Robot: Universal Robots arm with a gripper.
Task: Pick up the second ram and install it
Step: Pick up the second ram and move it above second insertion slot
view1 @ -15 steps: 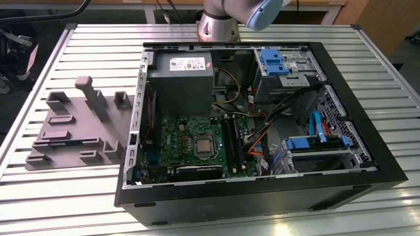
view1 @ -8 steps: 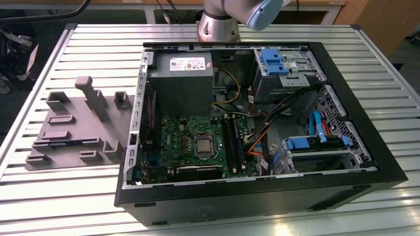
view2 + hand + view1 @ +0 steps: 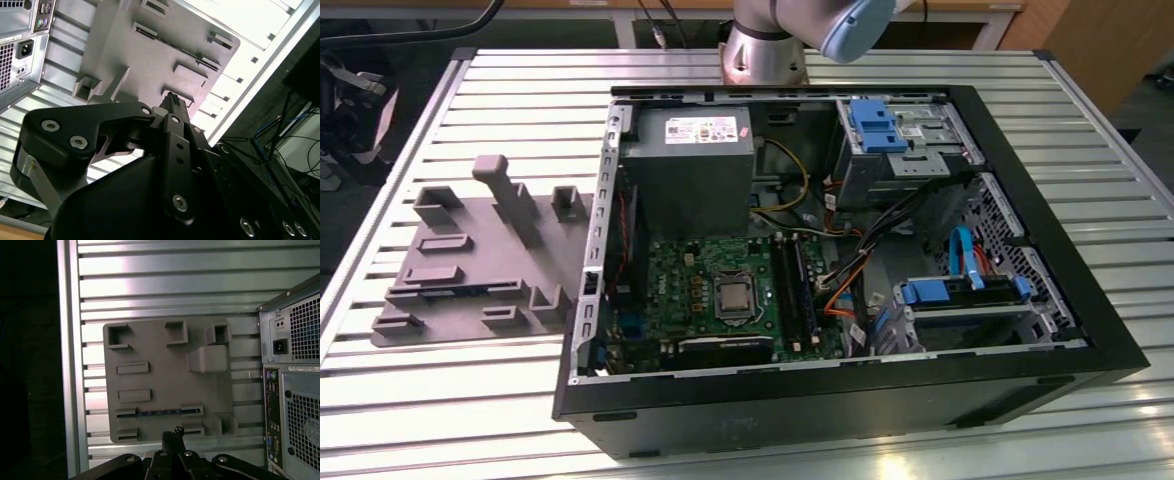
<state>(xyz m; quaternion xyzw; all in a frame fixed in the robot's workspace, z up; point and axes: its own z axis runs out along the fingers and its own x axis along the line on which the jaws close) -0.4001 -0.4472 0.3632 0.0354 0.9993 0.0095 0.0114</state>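
The second ram (image 3: 167, 412) sits in a long slot of the grey holder plate (image 3: 160, 355). In the first wrist view only its thin blue-green upper edge can be seen. The plate rests on the slatted metal desk (image 3: 520, 100), at 9 o'clock from the open computer case (image 3: 854, 410) in the exterior view. The tool (image 3: 172, 431) hangs over the edge of the plate, near the ram but not touching it. Its fingers are pressed together and grip nothing. Inside the case, the green motherboard (image 3: 680, 280) lies at about 7 o'clock.
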